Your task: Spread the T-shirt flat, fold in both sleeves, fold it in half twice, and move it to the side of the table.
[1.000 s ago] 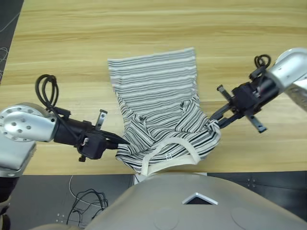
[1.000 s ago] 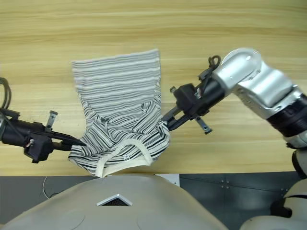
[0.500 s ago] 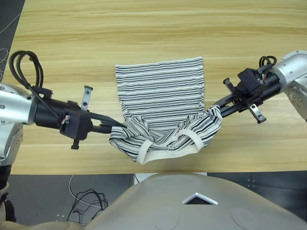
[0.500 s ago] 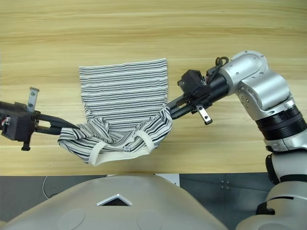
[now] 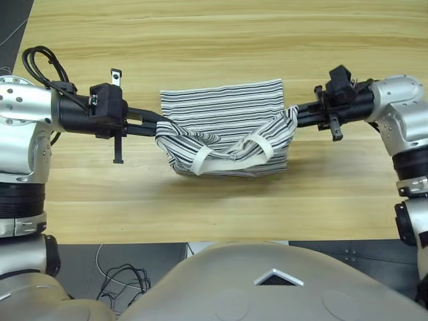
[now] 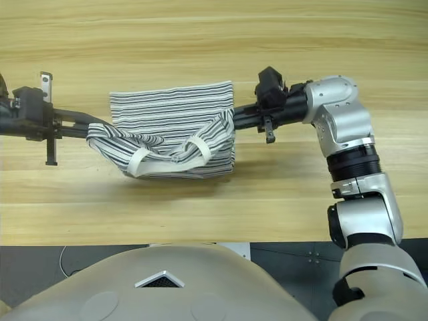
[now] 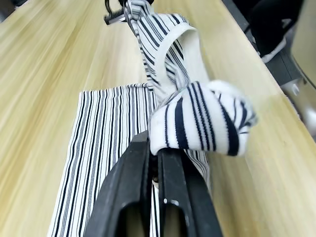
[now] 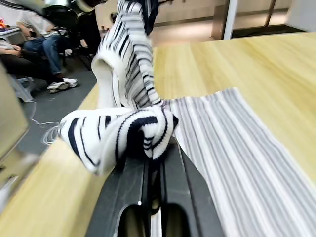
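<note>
A black-and-white striped T-shirt [image 5: 224, 110] with a cream collar band [image 5: 231, 154] lies partly on the wooden table [image 5: 214, 40]. Its collar end is lifted and hangs between my two grippers, folded back over the flat lower half. My left gripper [image 5: 159, 124] is shut on the shirt's left shoulder corner, seen close in the left wrist view [image 7: 157, 157]. My right gripper [image 5: 292, 118] is shut on the right shoulder corner, seen close in the right wrist view [image 8: 157, 148]. The hem end [image 6: 170, 97] rests flat on the table at the far side.
The wooden table stretches wide on both sides and beyond the shirt. Its near edge [image 5: 214, 241] runs just in front of my body, with dark floor and cables [image 5: 117, 277] below. A seated person's legs [image 8: 44, 49] are in the room behind.
Both grippers have carried the shirt's shoulder corners up and away from me, over the flat lower half. The collar end has left the table edge and now hangs between them.
</note>
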Robot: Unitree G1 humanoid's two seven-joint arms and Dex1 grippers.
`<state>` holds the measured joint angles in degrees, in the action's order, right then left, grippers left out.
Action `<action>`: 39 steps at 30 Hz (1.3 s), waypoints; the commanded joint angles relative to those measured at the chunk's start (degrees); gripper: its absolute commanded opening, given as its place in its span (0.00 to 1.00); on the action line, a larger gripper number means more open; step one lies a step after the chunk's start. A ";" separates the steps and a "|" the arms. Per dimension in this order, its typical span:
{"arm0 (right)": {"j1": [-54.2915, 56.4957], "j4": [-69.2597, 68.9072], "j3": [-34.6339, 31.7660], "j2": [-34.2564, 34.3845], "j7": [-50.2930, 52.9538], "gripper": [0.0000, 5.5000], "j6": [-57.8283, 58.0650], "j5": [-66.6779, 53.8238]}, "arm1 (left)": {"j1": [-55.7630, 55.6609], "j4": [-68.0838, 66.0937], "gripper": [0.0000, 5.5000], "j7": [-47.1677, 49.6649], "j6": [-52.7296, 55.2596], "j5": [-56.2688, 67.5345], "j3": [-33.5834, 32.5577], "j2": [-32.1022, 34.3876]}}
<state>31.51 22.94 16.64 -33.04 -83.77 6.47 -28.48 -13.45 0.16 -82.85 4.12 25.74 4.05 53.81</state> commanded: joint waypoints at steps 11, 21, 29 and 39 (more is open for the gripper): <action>9.65 27.65 -4.14 10.97 6.17 0.02 -15.28 14.30 | -16.18 -32.36 0.02 4.61 -0.08 -15.58 6.83 -11.06; 14.90 45.59 -6.00 16.46 15.27 0.07 -21.97 22.93 | -26.39 -61.05 0.12 7.47 -6.64 -23.32 7.20 -19.70; 18.35 51.54 -8.70 20.48 31.77 0.18 -20.30 27.45 | -29.84 -71.07 0.21 21.46 -8.70 -29.42 6.72 -20.59; 18.26 54.47 -7.89 22.02 46.73 0.18 -15.88 36.00 | -36.00 -74.12 0.21 24.34 1.36 -26.19 -0.86 -23.83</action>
<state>48.92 76.80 8.20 -11.04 -38.74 -10.98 5.49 -47.30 -73.56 -59.34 4.03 -1.17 4.42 30.68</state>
